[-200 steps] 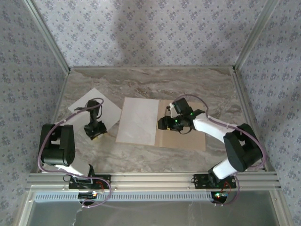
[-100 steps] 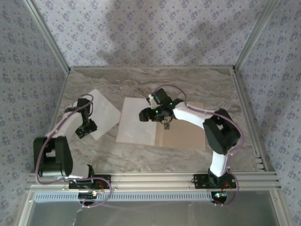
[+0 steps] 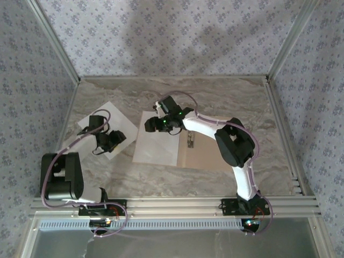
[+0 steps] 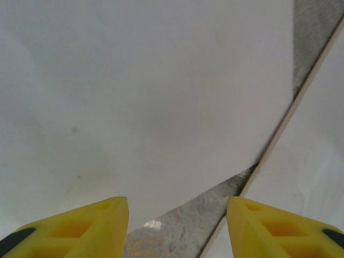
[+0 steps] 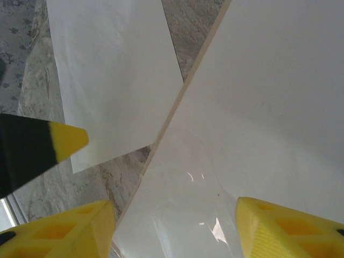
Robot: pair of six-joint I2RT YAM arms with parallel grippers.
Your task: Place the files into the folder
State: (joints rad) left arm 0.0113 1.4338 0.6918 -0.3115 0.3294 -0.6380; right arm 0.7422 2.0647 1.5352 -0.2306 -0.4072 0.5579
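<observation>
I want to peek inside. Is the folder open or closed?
Open: the folder lies spread flat, tan inside and clip showing.

A white sheet (image 3: 156, 144) covers the left half of the folder (image 3: 207, 156); the right arm (image 3: 201, 125) hides part of that sheet's far edge; the dark clip (image 3: 190, 141) is in plain view on the tan right half.
</observation>
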